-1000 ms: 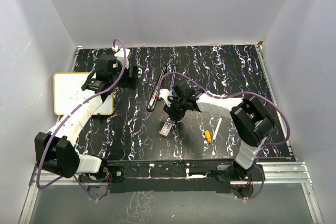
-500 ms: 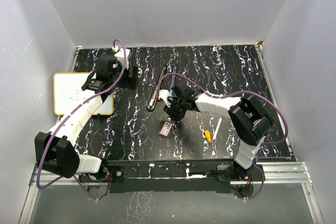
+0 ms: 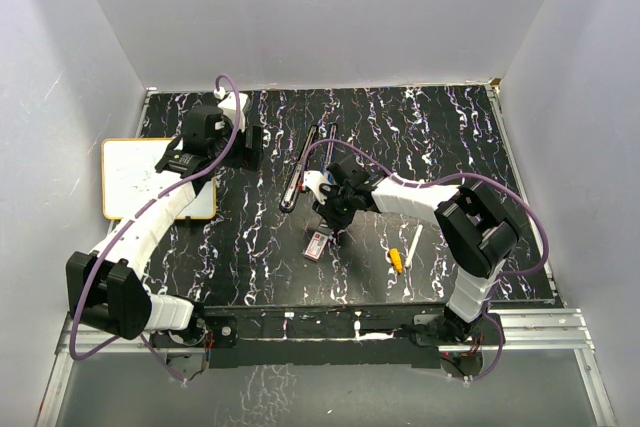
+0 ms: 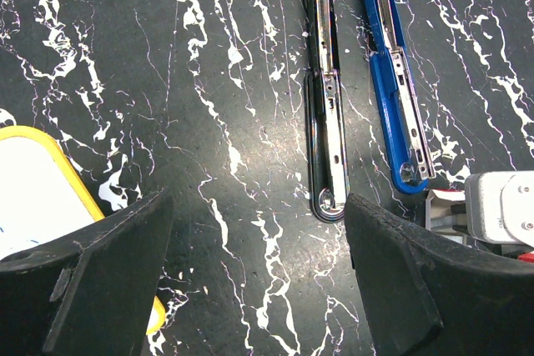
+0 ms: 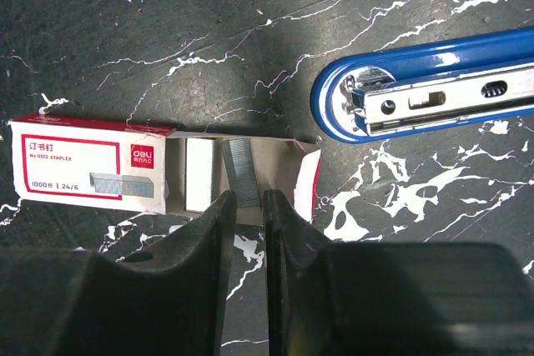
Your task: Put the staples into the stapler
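The staples box [image 3: 318, 243], red and white, lies open on the black marbled table. In the right wrist view the box [image 5: 83, 168] has its tan tray slid out, with a grey staple strip [image 5: 240, 174] in it. My right gripper [image 5: 248, 206] is nearly closed, its fingertips on either side of the strip's near end; it also shows in the top view [image 3: 326, 225]. The open blue stapler [image 5: 434, 81] lies just behind the tray. My left gripper [image 4: 259, 239] is open and empty above the table, near the end of the open black stapler [image 4: 327, 81] and the blue stapler [image 4: 392, 72].
A yellow-framed whiteboard [image 3: 150, 177] lies at the table's left edge, and shows in the left wrist view [image 4: 33, 189]. A white pen and a yellow object lie right of the box. Both staplers [image 3: 300, 169] stretch toward the back wall.
My right gripper has edged slightly down toward the box, then stayed still. The left arm has not moved.
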{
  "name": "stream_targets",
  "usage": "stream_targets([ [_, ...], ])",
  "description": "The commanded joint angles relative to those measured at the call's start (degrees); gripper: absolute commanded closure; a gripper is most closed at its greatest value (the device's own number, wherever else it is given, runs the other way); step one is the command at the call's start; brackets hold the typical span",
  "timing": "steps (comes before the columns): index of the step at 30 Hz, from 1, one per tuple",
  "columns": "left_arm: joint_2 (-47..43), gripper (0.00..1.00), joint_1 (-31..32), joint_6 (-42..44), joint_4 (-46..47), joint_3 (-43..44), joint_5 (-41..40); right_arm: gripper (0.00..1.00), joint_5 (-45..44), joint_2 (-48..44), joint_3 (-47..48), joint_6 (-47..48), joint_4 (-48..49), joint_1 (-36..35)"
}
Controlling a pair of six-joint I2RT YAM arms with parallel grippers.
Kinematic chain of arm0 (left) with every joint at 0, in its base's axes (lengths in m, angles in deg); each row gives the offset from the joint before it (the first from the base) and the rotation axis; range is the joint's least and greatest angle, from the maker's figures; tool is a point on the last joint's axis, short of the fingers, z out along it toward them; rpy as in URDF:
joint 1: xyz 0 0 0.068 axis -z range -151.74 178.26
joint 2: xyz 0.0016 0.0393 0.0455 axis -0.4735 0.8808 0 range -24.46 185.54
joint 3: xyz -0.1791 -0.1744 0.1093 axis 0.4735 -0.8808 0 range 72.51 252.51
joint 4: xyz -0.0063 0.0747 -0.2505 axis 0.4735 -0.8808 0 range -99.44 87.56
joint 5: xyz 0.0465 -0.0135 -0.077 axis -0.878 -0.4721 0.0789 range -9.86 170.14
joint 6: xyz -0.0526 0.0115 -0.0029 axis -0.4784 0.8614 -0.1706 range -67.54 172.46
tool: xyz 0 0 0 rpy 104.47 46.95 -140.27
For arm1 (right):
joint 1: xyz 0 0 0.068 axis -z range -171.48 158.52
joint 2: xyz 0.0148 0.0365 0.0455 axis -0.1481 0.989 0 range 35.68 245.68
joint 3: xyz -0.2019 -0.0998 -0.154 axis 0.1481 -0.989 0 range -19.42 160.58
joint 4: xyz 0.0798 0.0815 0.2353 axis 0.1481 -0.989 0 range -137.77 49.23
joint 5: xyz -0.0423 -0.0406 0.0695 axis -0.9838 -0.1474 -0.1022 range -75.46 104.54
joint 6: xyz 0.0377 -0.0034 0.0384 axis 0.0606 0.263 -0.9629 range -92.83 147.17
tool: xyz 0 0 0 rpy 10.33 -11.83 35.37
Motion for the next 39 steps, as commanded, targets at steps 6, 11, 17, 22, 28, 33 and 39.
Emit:
stream_targets([
  [6,-3.1,0.19,-0.4,0.4,1.0,-0.5,0.7,0.75,0.1,-0.8,1.0,0.7,2.4,-0.2],
  [11,-3.1,0.19,-0.4,0.5,1.0,-0.4,0.6,0.72,1.3,-0.8,-0.3,2.9,3.6,-0.8],
  [17,-3.1,0.19,-0.5,0.6,0.8,-0.4,0.5,0.72,-0.6,-0.9,-1.7,4.9,4.8,-1.2],
  [22,-3.1,0.19,-0.4,0.6,1.0,-0.5,0.6,0.73,-2.6,-0.5,-2.1,5.6,5.2,-1.2],
  [28,-3.3,0.19,-0.4,0.6,0.8,-0.5,0.5,0.8,-3.7,-0.4,-2.8,4.8,5.9,-1.2],
  [33,-3.3,0.17,-0.4,0.8,0.9,-0.7,0.5,0.85,-3.0,-1.4,-2.7,3.5,6.1,-1.2],
  [39,-3.3,0.17,-0.4,0.8,0.8,-0.5,1.1,0.88,-0.3,-4.4,-1.0,1.4,6.1,-0.5],
])
